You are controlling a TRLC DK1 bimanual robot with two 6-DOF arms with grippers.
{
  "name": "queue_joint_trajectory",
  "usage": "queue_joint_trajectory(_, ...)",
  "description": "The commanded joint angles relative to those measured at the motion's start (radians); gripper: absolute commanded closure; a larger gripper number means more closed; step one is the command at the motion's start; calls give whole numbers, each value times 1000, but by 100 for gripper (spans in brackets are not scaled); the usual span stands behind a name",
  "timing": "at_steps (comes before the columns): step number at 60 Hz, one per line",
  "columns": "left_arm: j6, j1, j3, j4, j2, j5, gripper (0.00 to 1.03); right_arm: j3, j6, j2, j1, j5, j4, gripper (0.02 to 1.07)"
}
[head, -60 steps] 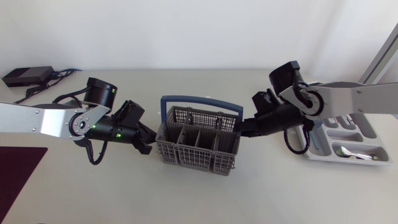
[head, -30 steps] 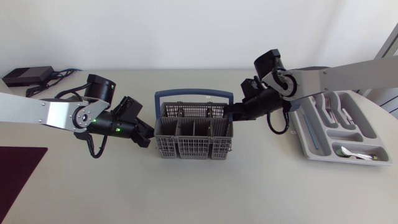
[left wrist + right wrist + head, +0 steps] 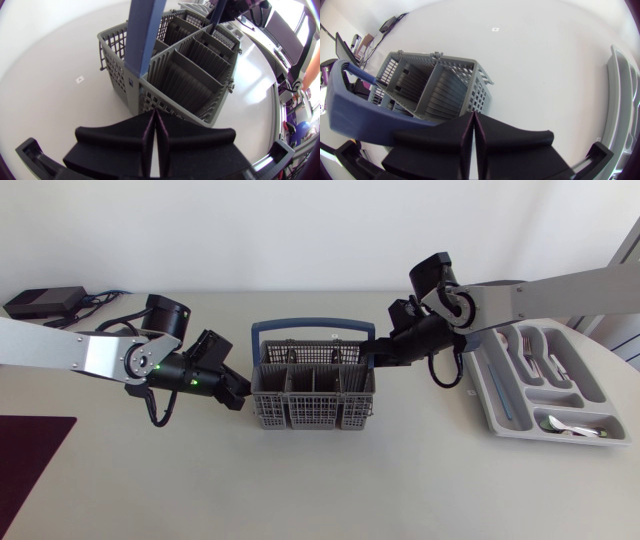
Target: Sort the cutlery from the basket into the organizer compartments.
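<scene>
Head view: the grey plastic lattice basket [image 3: 310, 418] is flanked by left jaws and right jaws, both pressed together.

Grey plastic organizer tray [image 3: 622, 100] cut off at the right wrist view's edge; from above, its silver cutlery pieces [image 3: 528, 352] include forks and a spoon. Grey mesh cutlery basket [image 3: 312, 418]: compartment floors hidden by walls; blue handle [image 3: 145, 30] cut off in left wrist view.

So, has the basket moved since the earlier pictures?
Yes. The basket has turned square and slid a little toward the far edge of the table, away from the organizer, which stayed in place.
</scene>
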Motion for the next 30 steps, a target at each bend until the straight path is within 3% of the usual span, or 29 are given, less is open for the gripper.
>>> queue_joint_trajectory(1, 7, -12, 38, 7, 15, 26, 100, -3, 29, 7, 10, -16, -7, 102)
queue_joint_trajectory(17, 13, 43, 22, 9, 21, 26, 100, -22, 46, 19, -20, 127, -19, 102)
queue_joint_trajectory(30, 7, 101, 16, 7, 0, 26, 100, -75, 53, -25, -57, 173, -15, 102)
